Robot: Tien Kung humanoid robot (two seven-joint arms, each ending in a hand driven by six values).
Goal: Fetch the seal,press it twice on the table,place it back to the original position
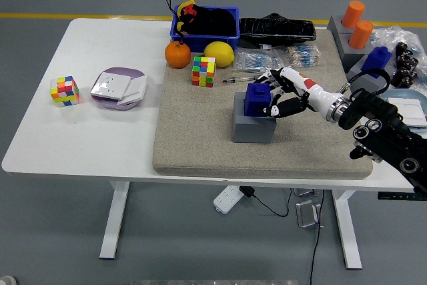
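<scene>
Right of centre on the table (100,145), right hand (285,95) fingers clamped on blue seal (258,100) atop grey base (252,129); seal looks rigid, light, best gripped by its flat sides.

The table (100,138) has a smooth white top with a slight sheen. On it lies a beige mat (200,138), rough and matt (it looks like felt or coarse cloth). The blue seal (257,100) looks like smooth plastic, its grey base (252,129) matt. The right hand (283,97) has glossy white and black shells.
</scene>
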